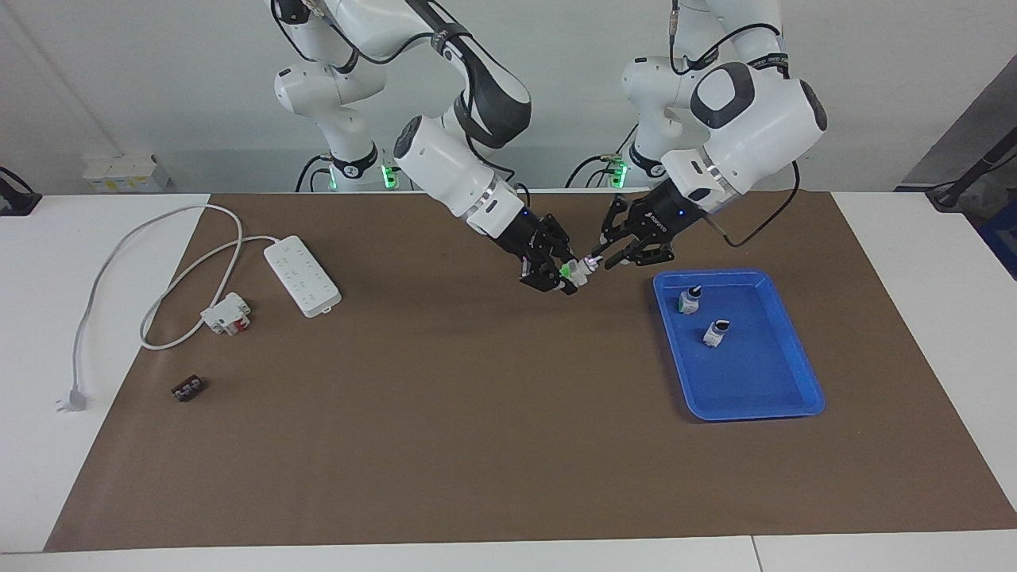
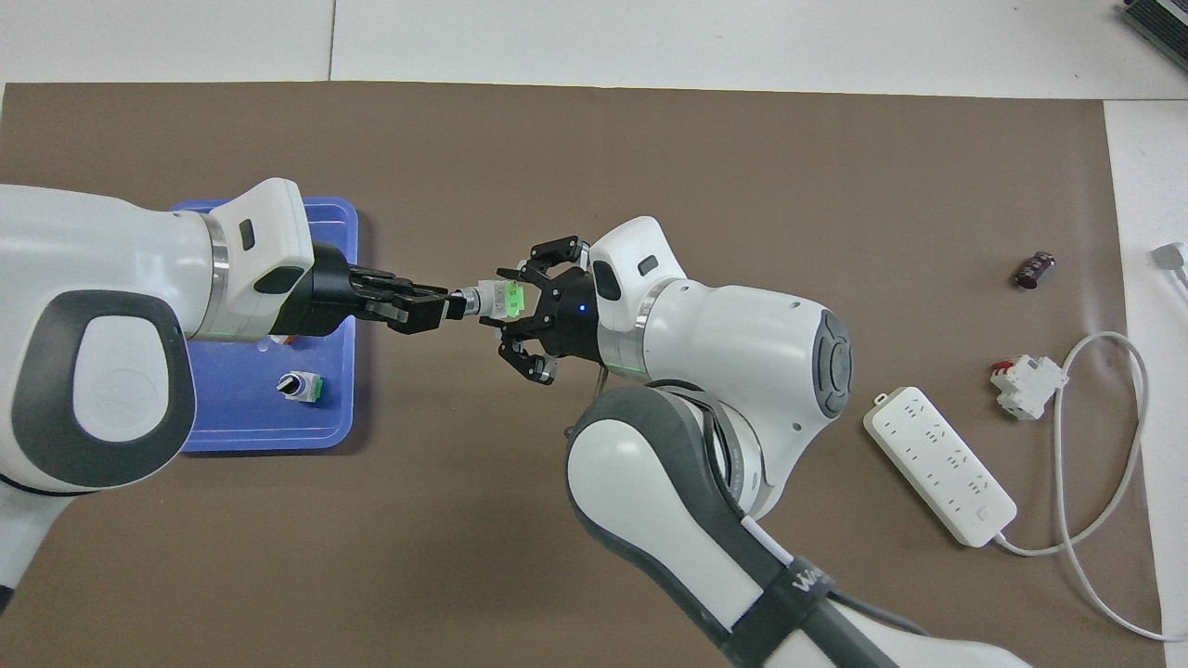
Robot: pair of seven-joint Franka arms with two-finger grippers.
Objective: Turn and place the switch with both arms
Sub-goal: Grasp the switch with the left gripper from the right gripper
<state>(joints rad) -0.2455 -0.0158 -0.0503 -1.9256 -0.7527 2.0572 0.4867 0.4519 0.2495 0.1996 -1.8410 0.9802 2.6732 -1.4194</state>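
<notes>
Two grippers meet over the brown mat, beside the blue tray [image 1: 802,369], with the switch [image 1: 578,271] held in the air between them. The right gripper [image 1: 561,274] pinches its green end block; the left gripper [image 1: 605,256] is still closing on the black knob end.

Handling, as judged: small, light, rigid plastic, with a smooth round knob likely to slip or rotate. The squared green block offers the surer hold.

Count:
- switches: three, one held and two standing in the tray [image 1: 691,300] [image 1: 716,333];
- tray: one;
- power strip [image 1: 303,276] with cord: one;
- white-and-red block [image 1: 226,313]: one;
- small dark piece [image 1: 188,389]: one.
</notes>
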